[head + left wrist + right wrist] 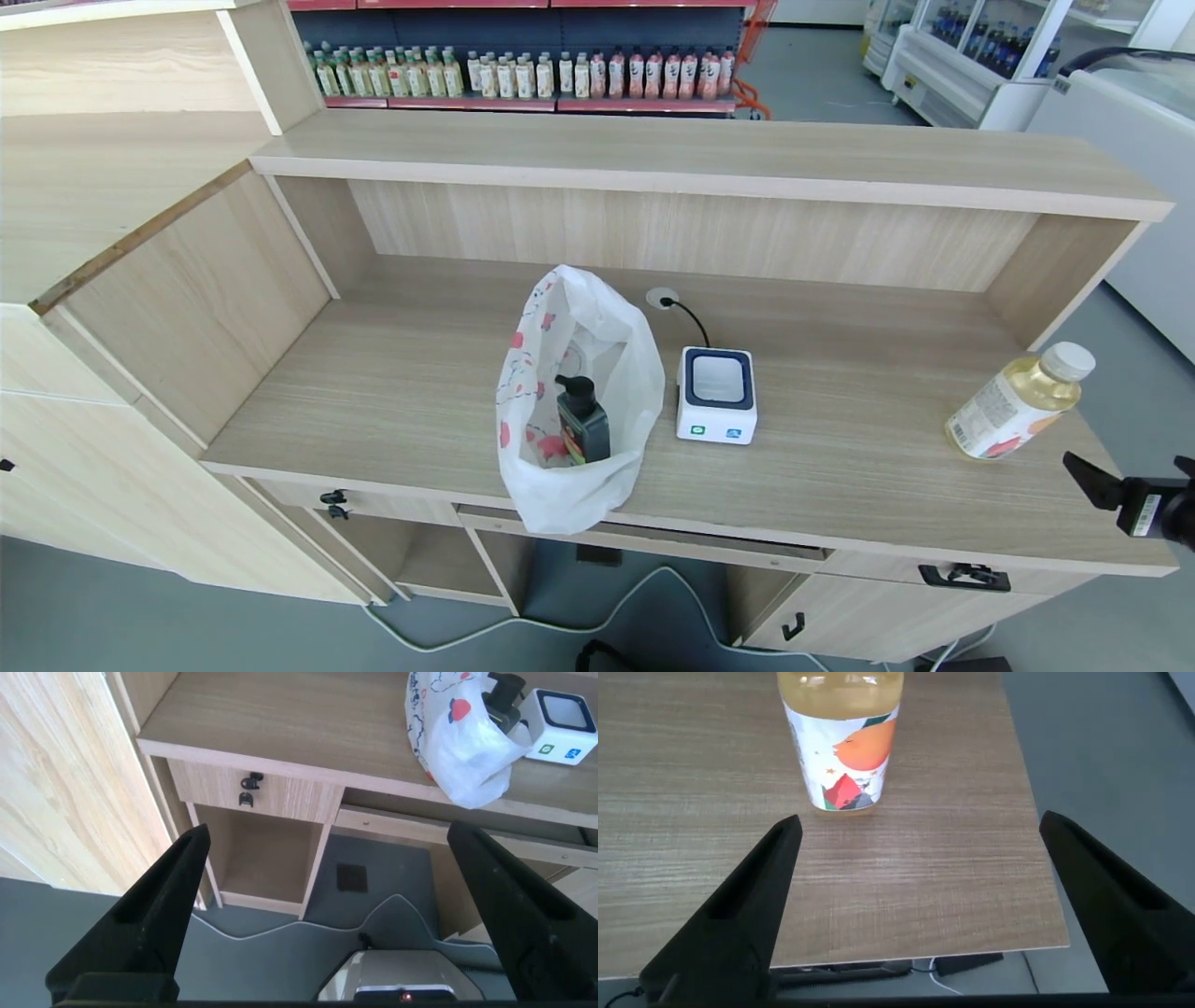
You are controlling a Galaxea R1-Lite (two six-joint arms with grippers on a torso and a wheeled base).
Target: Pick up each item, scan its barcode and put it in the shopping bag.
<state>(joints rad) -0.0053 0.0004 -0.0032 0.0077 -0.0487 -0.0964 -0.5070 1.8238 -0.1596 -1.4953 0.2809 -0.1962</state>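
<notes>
wooden tabletop [840, 467] carries a yellow plastic bottle [1018, 403] (upright) near the right end effector [920, 826], spread wide; left end effector [329, 833] likewise wide.

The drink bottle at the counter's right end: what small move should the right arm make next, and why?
Probably ease the right claw forward until the drink bottle is between its open jaws. It stands upright just ahead of the claw, untouched, while the dark pump bottle already sits in the shopping bag.
</notes>
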